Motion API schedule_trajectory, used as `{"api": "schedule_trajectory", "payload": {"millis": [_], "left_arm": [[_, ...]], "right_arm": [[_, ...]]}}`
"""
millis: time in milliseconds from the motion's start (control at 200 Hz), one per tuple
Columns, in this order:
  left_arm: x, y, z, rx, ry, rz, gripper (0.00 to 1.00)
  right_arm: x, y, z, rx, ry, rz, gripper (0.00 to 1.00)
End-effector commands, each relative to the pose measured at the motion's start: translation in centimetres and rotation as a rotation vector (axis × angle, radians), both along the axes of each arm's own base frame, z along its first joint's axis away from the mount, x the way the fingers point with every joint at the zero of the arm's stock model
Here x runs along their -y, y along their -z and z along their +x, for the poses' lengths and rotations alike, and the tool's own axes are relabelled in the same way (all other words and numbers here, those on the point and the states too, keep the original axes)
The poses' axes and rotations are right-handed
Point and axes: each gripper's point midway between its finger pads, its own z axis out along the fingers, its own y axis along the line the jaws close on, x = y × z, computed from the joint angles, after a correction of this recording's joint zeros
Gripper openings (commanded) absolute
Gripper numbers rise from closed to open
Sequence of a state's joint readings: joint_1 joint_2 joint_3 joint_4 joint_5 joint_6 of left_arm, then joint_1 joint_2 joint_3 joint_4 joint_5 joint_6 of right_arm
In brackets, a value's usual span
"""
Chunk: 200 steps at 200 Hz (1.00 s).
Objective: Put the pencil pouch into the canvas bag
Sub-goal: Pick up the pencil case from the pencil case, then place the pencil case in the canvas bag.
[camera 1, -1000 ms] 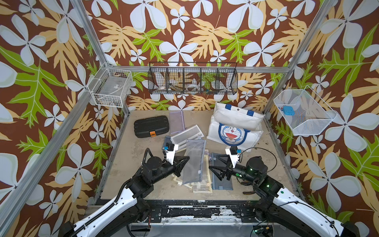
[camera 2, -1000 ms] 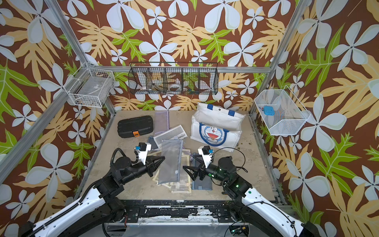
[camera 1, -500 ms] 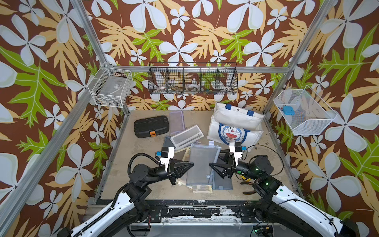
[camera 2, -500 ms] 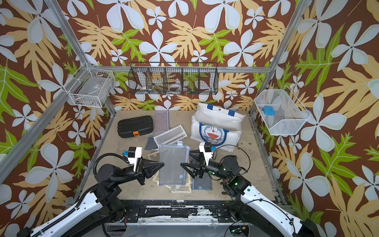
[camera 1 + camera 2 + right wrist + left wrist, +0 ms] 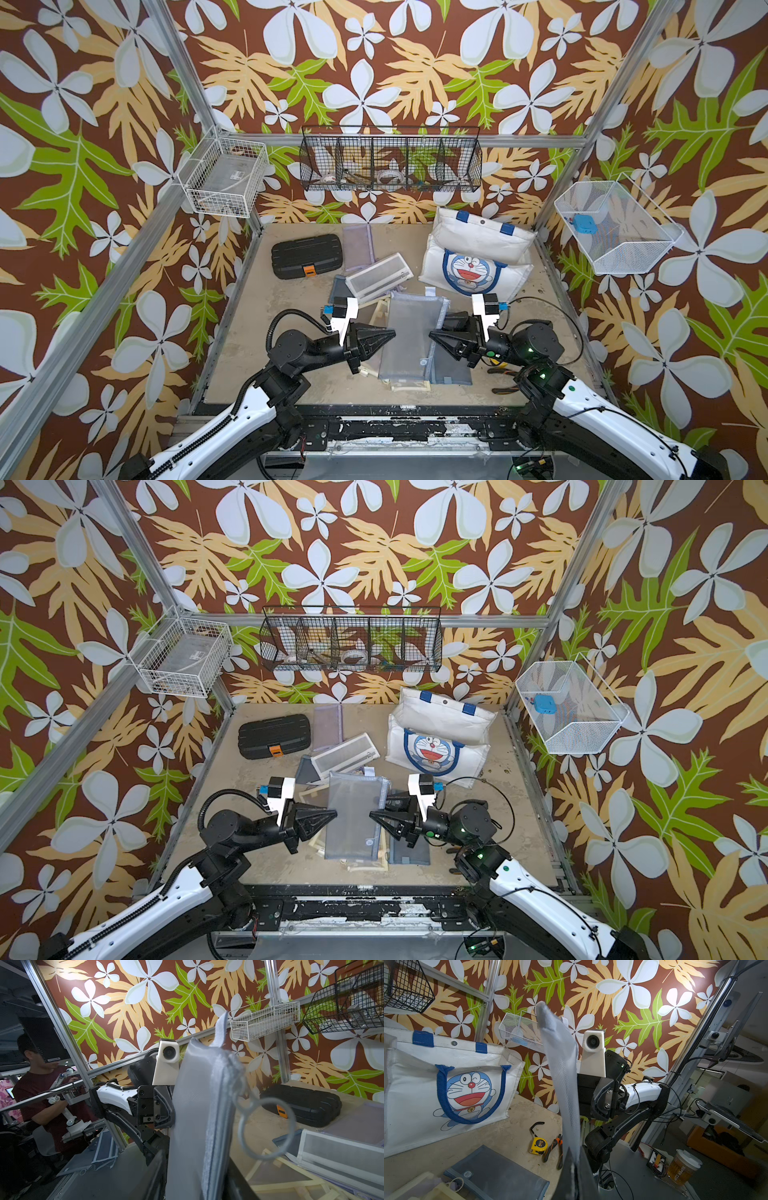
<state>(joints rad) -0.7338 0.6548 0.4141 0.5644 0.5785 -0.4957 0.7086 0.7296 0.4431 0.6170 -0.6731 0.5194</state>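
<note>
Two claws: both work on one grey mesh pencil pouch [image 5: 409, 332], lifted off the bench clutter and stretched between them.
Left claw [image 5: 390, 333]: pressed together, pinching the pouch's near side edge; the left wrist view shows the mesh rising straight out of its tips.
Right claw [image 5: 433, 335]: fingers sit either side of the pouch's opposite, zipper edge, narrowly spread; whether they already bite the fabric I cannot tell.
Canvas bag [image 5: 478, 253]: stands beyond the right claw, just past its wrist camera, against the back wall; its mouth stands open.
Step in hand: securing a two-sided hold on the pouch, judged as the handover or carry stage; nothing is in the bag yet.
Next move calls for: a firm right pinch, then a lift and carry away from both claws toward the bag's open mouth.
Edges: other pouches and wooden frames [image 5: 376, 309] lie directly beneath the claws; a black plastic case [image 5: 307, 259] sits beyond the left claw.
Open room: bare bench [image 5: 266, 332] lies outside the left claw; the air above the pile is free.
</note>
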Motion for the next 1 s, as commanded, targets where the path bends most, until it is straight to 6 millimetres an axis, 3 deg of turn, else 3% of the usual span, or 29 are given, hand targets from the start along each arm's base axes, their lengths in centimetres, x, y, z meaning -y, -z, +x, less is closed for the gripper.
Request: {"api": "schedule_trajectory", "payload": {"millis": [0,165,260,355,445,601,706,771,886,996], "left_arm": [[-0.2,-0.7,0.1,0.018,-0.010,-0.028,0.00],[-0.5,-0.7,0.8,0.004,-0.056,-0.028,0.00],[-1.1,0.4,3.1,-0.051,-0.190,0.017,0.39],[-2.3,2.2,5.6,-0.118,-0.348,0.078,0.81],[-3.5,4.6,7.5,-0.201,-0.471,0.134,0.99],[-3.4,7.4,7.5,-0.280,-0.464,0.158,1.00],[-3.0,7.8,6.7,-0.289,-0.415,0.145,1.00],[-2.8,8.2,6.4,-0.286,-0.394,0.162,1.00],[-2.5,8.6,6.2,-0.285,-0.374,0.198,1.00],[-2.4,8.6,5.9,-0.285,-0.362,0.183,1.00]], "right_arm": [[-0.2,-0.7,-0.4,0.025,-0.022,0.014,0.32],[-0.1,-0.5,0.4,0.065,0.046,-0.044,0.03],[0.8,-0.6,3.0,0.119,0.221,-0.181,0.00],[2.2,-2.6,5.8,0.221,0.397,-0.340,0.00],[3.6,-4.5,9.1,0.273,0.570,-0.493,0.00],[6.2,-8.4,14.2,0.400,0.852,-0.713,0.00],[7.6,-11.2,17.1,0.490,1.017,-0.833,0.00],[8.6,-11.9,19.4,0.495,1.078,-0.923,0.00],[11.1,-11.7,23.2,0.471,1.176,-1.070,0.00],[13.3,-9.5,26.1,0.424,1.203,-1.226,0.00]]}}
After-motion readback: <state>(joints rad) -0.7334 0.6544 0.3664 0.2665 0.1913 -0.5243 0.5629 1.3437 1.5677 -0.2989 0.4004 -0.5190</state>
